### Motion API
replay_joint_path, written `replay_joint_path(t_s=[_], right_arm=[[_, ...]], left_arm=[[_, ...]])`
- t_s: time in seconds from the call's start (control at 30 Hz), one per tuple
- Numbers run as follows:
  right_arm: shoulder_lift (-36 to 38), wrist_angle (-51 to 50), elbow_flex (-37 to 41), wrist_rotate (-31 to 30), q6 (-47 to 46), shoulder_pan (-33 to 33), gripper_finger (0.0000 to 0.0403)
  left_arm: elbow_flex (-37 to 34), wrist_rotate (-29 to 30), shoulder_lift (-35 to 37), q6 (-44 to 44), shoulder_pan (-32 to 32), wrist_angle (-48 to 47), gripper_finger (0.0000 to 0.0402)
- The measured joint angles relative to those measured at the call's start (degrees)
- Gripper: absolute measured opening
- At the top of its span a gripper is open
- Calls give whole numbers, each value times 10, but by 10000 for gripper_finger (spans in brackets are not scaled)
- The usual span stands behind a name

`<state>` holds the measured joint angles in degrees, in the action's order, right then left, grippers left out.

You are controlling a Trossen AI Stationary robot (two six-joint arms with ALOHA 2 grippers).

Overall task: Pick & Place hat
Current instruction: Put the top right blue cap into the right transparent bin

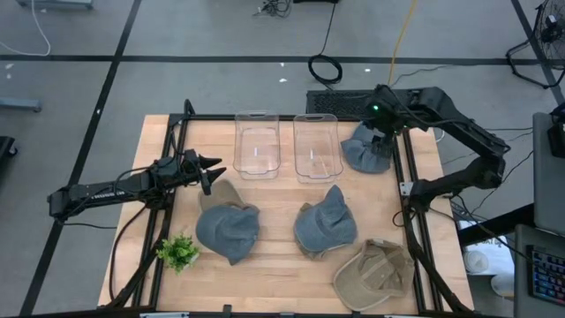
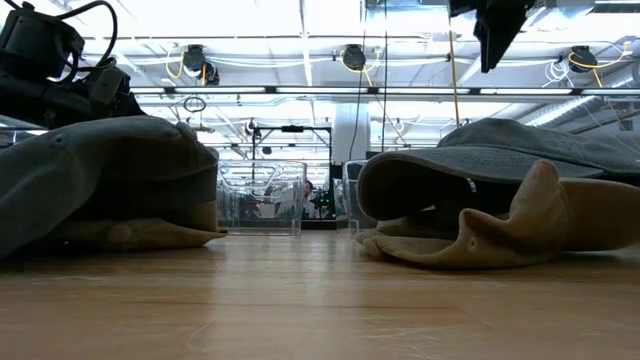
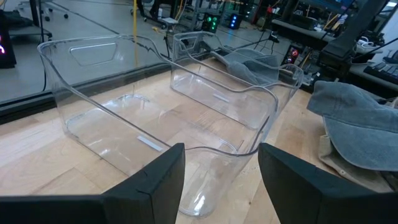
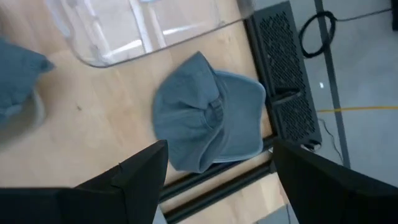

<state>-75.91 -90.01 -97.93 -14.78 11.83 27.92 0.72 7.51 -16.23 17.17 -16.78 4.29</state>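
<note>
Jaws of both arms open, right jaws [image 4: 217, 171] above blue hat [image 4: 208, 118]

Left end effector [image 1: 214, 171] low, fingers apart; right end effector [image 1: 381, 132] raised, fingers spread, pointing down

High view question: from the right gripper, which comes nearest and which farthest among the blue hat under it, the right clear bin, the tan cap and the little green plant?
1. Blue hat, directly beneath the right gripper, far right corner.
2. Right clear bin, just left of it.
3. Tan cap, near right corner.
4. Green plant, near left side.
</note>
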Motion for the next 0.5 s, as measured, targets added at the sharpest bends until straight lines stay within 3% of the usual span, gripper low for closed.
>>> replay_joint_path(t_s=[0.2, 0.5], right_arm=[[-19, 1, 18, -1, 9, 20, 282], [3, 48, 138, 0, 9, 29, 282]], left_arm=[[0, 0, 0, 0, 0, 0, 214], [0, 0, 0, 0, 0, 0, 214]])
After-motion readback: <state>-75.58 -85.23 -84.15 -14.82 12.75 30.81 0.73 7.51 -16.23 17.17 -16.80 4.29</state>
